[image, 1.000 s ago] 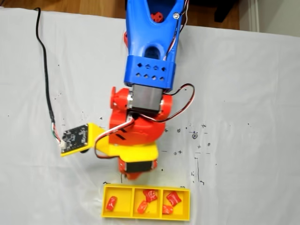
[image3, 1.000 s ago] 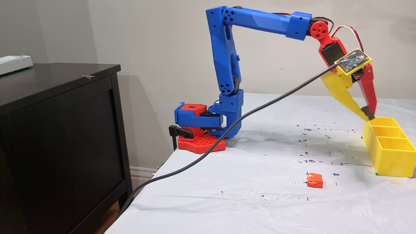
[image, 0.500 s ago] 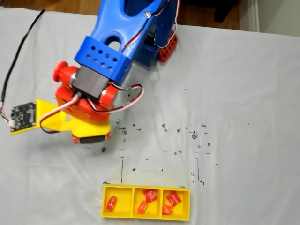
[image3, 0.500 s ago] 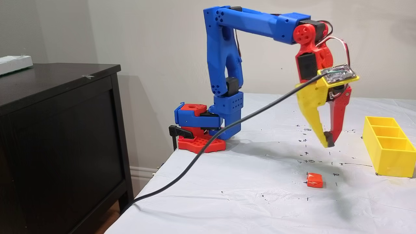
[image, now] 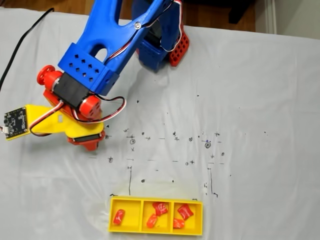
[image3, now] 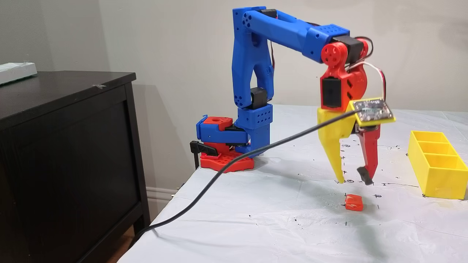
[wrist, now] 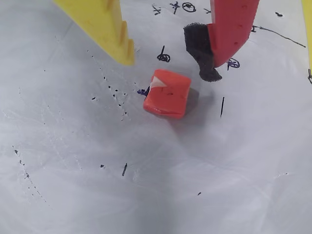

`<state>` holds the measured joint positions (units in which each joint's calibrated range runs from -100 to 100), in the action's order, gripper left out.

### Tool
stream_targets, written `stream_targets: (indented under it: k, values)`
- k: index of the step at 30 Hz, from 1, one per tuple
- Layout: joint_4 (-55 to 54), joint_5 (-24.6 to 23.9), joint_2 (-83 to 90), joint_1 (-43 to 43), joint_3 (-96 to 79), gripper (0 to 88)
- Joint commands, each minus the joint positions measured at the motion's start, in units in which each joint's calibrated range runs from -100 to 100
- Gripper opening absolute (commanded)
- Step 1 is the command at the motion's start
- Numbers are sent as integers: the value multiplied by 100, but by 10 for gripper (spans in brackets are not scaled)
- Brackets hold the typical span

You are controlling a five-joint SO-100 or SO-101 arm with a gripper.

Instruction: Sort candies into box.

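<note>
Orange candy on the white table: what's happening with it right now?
Gripper open, hovering above small orange-red wrapped candy. Candy flat on the white table sheet, untouched. Nothing between them.

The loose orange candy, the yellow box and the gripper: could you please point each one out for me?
orange candy (wrist: 167,92): wrist view, middle of its top face.
yellow box (image3: 440,176): side fixed view, its near outer wall.
gripper (image3: 353,180): side fixed view, midway between the open fingertips, above the candy.

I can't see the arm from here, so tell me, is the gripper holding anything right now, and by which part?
Nothing is held. The gripper is open above the table, and the orange candy lies on the cloth below its fingertips, untouched.
</note>
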<state>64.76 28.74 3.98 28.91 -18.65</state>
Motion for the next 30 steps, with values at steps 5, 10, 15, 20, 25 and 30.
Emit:
stream_targets:
  k: [5,10,15,20,25,30]
  values:
    - [-422,107,-270,143,213,237]
    - [-463,88,-372,143,267,255]
    - [-471,34,-610,80,367,272]
    - [-520,0,-881,16,504,274]
    - [-668,-83,-1051,-92,522,273]
    - [-741,-122,-1093,-156,504,266]
